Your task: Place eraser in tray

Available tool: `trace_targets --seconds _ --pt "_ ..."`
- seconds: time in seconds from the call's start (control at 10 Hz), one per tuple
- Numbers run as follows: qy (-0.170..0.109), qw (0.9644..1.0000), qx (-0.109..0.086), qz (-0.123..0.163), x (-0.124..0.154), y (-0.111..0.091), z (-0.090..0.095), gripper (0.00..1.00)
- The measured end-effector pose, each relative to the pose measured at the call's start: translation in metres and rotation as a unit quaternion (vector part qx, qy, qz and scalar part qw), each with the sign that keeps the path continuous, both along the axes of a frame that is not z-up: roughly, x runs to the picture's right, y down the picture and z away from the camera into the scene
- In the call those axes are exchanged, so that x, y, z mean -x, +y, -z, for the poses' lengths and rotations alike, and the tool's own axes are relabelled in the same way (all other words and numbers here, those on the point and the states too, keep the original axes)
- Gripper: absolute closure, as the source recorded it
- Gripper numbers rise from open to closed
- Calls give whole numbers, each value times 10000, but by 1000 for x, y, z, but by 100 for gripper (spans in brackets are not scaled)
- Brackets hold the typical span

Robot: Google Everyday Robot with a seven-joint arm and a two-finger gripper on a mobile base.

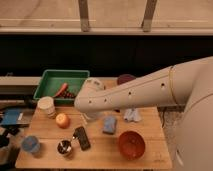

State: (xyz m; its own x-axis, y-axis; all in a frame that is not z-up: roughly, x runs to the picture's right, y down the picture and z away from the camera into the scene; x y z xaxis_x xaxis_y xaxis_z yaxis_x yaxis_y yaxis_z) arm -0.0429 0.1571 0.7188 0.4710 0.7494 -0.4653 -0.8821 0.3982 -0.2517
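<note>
Under the arm's white end we see the gripper (91, 117), jaws spread wide and gripping nothing. Just below and left of them the eraser (82, 137) lies flat on the wooden table (150, 127), untouched. Further back-left sits the green tray (43, 86).

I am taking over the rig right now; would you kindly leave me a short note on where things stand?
Gripper: jaws open, holding nothing, low over the wooden table, between the orange fruit and the light blue sponge.
Eraser: flat on the table, just in front of the gripper, not gripped.
Green tray: back left of the table, no eraser in it.
Done: nothing placed.
Left: grasp the eraser, lift it, set it in the tray.
</note>
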Motion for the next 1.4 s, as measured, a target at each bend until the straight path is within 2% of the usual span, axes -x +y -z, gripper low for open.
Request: trace_targets --seconds 0.1,0.3,0.5,0.7,0.9,1.4 --pt "-40 9999 92 53 6 4 -4 30" --pt "-222 9988 374 208 28 22 -27 30" --pt "-407 9973 542 295 49 29 -45 30" --pt "-525 9952 776 265 57 36 -57 30" --pt "-575 9933 962 271 62 46 -59 30" --pt "-611 9901 1205 375 75 69 -59 30"
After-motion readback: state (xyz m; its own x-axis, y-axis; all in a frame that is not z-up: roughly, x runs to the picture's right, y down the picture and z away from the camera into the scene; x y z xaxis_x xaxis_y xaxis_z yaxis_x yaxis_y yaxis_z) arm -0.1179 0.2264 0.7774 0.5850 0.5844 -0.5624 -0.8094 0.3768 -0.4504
